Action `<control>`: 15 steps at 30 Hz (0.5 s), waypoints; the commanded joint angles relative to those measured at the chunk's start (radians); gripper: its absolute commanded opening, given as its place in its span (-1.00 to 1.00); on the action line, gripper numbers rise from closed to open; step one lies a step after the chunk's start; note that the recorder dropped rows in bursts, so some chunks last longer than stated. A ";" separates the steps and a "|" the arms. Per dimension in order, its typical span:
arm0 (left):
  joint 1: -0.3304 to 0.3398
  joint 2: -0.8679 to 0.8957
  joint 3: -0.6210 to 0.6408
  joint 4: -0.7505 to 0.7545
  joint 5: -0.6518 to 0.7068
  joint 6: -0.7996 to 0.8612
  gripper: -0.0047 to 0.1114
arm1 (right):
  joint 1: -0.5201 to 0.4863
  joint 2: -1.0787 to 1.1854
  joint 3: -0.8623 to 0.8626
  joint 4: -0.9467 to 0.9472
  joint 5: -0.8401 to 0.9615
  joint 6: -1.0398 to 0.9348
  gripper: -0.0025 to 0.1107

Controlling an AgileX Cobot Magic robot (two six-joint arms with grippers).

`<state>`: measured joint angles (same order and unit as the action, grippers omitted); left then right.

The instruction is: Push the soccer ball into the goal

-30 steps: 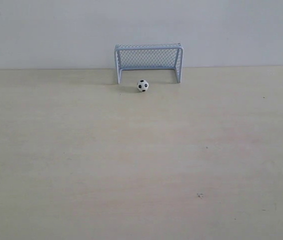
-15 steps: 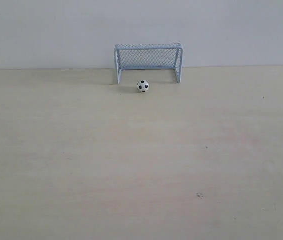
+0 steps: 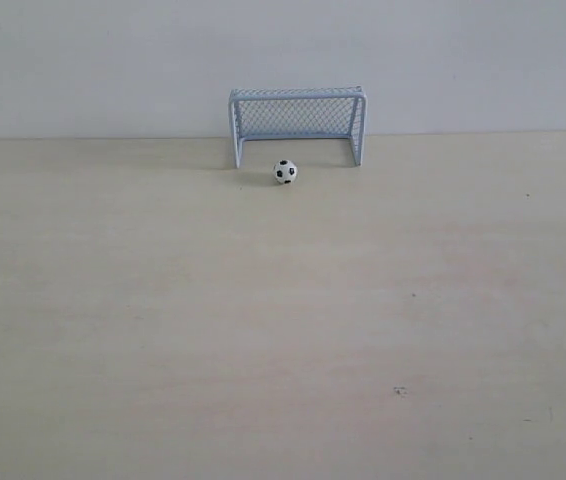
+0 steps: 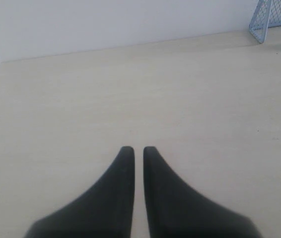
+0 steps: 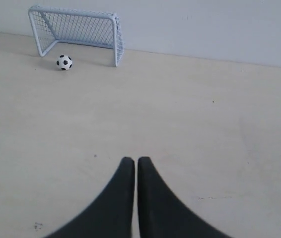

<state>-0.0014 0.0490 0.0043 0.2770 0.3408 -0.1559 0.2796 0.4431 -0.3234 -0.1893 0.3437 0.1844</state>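
The soccer ball point(image 3: 285, 172), white with black patches, rests on the table just in front of the goal's mouth, a little left of its middle. The goal point(image 3: 297, 123), pale blue-white with a mesh net, stands against the back wall. In the right wrist view the soccer ball point(image 5: 64, 62) and the goal point(image 5: 76, 30) lie far from my right gripper point(image 5: 136, 160), which is shut on nothing. My left gripper point(image 4: 135, 149) is shut and empty too; only a corner of the goal point(image 4: 274, 17) shows in its view. Neither gripper appears in the exterior view.
The pale wooden table point(image 3: 283, 320) stretches wide in front of the goal. A plain light wall point(image 3: 113, 60) runs along its far edge. A few small dark specks point(image 3: 400, 391) mark the surface.
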 commanded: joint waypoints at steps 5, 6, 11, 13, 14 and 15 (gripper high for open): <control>-0.008 0.005 -0.004 0.000 -0.003 -0.009 -0.81 | -0.064 -0.066 0.079 0.030 -0.046 0.008 -0.96; -0.008 0.005 -0.004 0.000 -0.003 -0.009 -0.81 | -0.064 -0.077 0.087 0.030 -0.050 0.008 -0.96; -0.008 0.005 -0.004 0.000 -0.003 -0.009 -0.81 | -0.101 -0.108 0.130 0.048 -0.077 0.015 -0.96; -0.008 0.005 -0.004 0.000 -0.003 -0.009 -0.81 | -0.113 -0.122 0.149 0.053 -0.092 0.015 -0.96; -0.008 0.005 -0.004 0.000 -0.003 -0.009 -0.81 | -0.119 -0.131 0.159 0.053 -0.093 0.015 -0.96; -0.008 0.005 -0.004 0.000 -0.003 -0.009 -0.81 | -0.123 -0.139 0.166 0.056 -0.091 0.021 -0.96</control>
<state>-0.0014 0.0490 0.0043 0.2770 0.3408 -0.1559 0.1733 0.3241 -0.1783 -0.1435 0.2689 0.1958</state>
